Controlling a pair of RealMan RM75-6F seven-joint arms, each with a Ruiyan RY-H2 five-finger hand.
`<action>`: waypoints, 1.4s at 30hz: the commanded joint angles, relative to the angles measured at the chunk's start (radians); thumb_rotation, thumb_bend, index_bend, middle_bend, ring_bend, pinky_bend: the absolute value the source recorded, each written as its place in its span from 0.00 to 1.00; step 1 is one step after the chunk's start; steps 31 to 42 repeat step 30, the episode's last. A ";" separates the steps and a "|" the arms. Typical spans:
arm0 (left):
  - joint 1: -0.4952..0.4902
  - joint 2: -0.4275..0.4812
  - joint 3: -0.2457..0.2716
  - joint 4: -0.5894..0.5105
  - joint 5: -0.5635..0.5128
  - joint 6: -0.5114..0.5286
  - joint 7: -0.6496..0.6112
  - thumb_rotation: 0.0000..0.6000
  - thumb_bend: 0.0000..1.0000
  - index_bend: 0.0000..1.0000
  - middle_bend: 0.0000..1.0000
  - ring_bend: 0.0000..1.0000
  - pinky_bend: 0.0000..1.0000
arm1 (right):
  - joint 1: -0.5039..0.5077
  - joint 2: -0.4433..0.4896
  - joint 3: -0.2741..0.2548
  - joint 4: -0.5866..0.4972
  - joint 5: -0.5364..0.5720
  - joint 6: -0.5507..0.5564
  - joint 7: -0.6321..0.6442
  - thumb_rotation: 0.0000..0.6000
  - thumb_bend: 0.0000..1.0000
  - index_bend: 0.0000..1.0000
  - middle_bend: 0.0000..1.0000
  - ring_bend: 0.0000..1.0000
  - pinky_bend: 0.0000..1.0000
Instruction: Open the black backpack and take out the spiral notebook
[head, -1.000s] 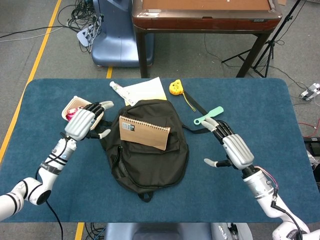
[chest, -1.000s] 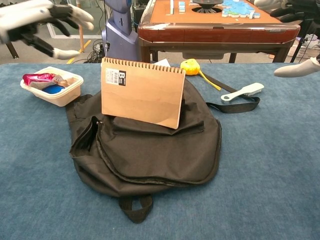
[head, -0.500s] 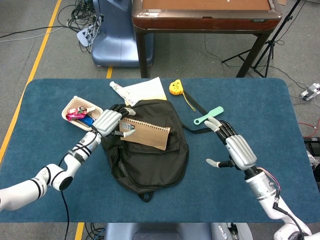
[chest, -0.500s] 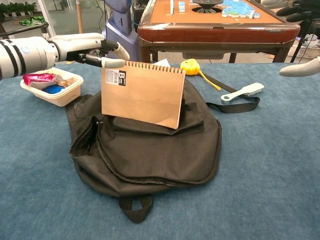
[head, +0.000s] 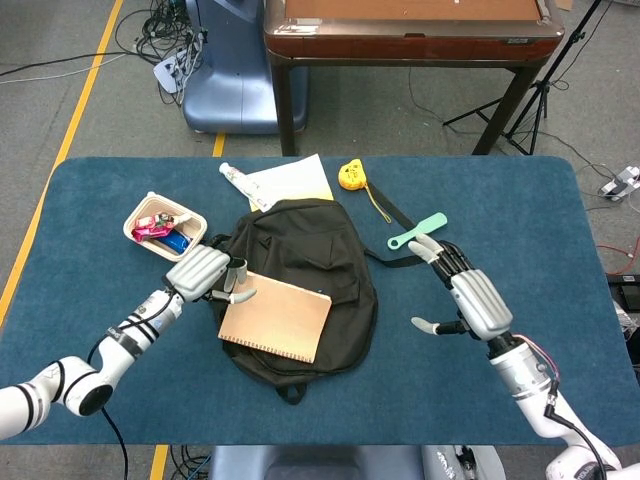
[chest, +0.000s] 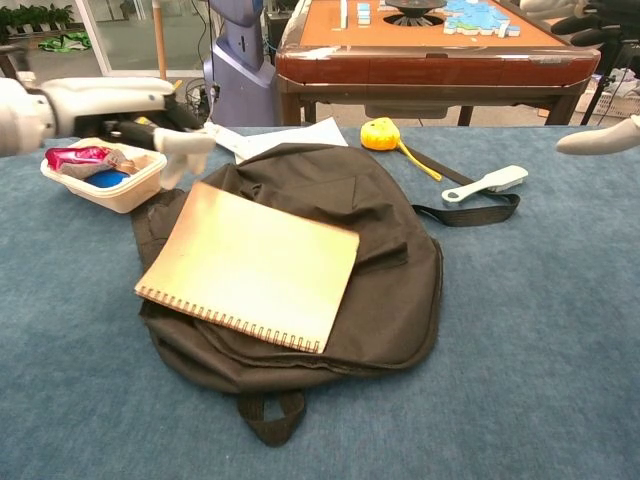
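The robot's left hand (head: 203, 271) reaches in from 8 o'clock over the blue table (head: 560, 220), its forearm angled up toward the black backpack (head: 310, 255). It sits at the backpack's left edge, just above the top left corner of the spiral notebook (head: 276, 316). Its fingers are bent toward the notebook with gaps between them; whether they touch the cover cannot be told from the head view, and the chest view blurs that hand. The right hand (head: 465, 290) hovers above the table at 3 o'clock from the backpack, well apart from it, palm down, fingers spread and pointing toward 11 o'clock, the thumb held out to the side, holding nothing.

The notebook lies flat on the front of the backpack, plain tan cover up, tilted, with its wire spiral along the edge nearest the robot. Its lower left corner hangs just past the backpack's side. The backpack lies slumped on the table, its carry loop at 6 o'clock and a strap trailing out at 2 o'clock.

Around it: a cream tray (head: 139, 213) with wrapped items at 10 o'clock, white papers (head: 300, 178) and a small tube (head: 238, 183) at 12 o'clock, a yellow tape measure (head: 350, 176) at 1 o'clock, and a mint-green brush (head: 418, 230) at 2 o'clock.
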 joint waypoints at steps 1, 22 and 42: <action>0.052 0.049 0.011 -0.050 0.009 0.068 0.007 0.33 0.17 0.52 0.64 0.43 0.06 | -0.004 0.006 0.002 -0.001 0.005 0.004 -0.004 1.00 0.08 0.00 0.00 0.00 0.00; 0.477 0.105 0.079 -0.039 0.024 0.643 0.155 1.00 0.17 0.33 0.36 0.27 0.08 | -0.168 0.094 -0.071 0.042 0.078 0.133 -0.248 1.00 0.23 0.00 0.07 0.00 0.00; 0.608 0.080 0.145 -0.043 0.084 0.763 0.223 1.00 0.17 0.33 0.36 0.27 0.08 | -0.264 0.082 -0.112 0.039 0.085 0.216 -0.296 1.00 0.23 0.00 0.07 0.00 0.00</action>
